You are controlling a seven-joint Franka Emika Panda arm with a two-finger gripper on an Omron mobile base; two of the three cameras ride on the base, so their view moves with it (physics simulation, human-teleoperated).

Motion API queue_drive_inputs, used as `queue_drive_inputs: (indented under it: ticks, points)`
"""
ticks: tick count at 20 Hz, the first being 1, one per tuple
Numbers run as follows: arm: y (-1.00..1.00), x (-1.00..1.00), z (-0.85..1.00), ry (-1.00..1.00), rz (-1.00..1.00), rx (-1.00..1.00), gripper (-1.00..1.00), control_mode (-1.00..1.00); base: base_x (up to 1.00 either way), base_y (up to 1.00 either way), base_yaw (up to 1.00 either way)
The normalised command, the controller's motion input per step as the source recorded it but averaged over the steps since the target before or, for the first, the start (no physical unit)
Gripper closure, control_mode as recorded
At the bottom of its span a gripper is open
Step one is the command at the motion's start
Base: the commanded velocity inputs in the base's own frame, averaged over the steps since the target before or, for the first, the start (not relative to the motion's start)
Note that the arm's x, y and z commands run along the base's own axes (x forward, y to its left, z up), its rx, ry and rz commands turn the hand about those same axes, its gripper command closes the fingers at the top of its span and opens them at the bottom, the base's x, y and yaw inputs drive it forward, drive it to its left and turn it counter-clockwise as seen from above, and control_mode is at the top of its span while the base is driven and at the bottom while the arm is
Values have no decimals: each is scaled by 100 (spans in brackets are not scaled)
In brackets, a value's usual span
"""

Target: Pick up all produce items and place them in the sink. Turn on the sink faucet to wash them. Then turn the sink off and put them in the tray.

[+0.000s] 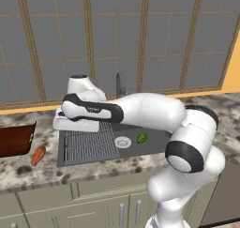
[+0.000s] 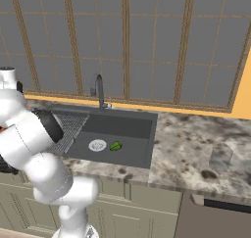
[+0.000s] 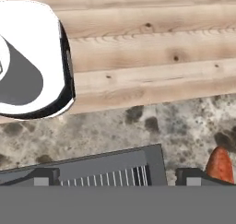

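Observation:
The orange-red carrot-like produce item (image 1: 38, 155) lies on the speckled counter left of the sink (image 1: 154, 140). The small green produce item (image 1: 142, 138) rests on the basin floor beside the white drain (image 1: 123, 141), and I see it again in the right base view (image 2: 116, 146). The faucet (image 1: 120, 85) stands behind the basin. The reddish-brown tray (image 1: 16, 139) sits at the far left. My gripper (image 3: 122, 178) is open with nothing between its fingers. It hovers over the sink's left edge, and the carrot (image 3: 220, 165) pokes up just outside one fingertip (image 3: 198, 177).
A grey wire rack (image 1: 91, 145) covers the sink's left half. The arm stretches low across the basin from the right. A wide stretch of counter (image 2: 196, 144) lies right of the sink. Windows (image 2: 147, 46) back the counter. Wooden floor planks (image 3: 152, 61) show past the counter edge.

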Motion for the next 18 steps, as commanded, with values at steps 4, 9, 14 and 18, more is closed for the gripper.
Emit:
queue_drive_inputs:
  ticks: [4, 9, 14, 18]
  points:
    - [86, 22, -43, 0, 0, -1, -100, -100, 0, 0, 0]
    - [48, 25, -58, -1, 0, 0, -100, -100, 0, 0, 0]
    - [48, 39, -31, 0, 0, 0, -100, -100, 0, 0, 0]
    - [42, 33, -53, 0, 2, 0, -100, -100, 0, 0, 0]
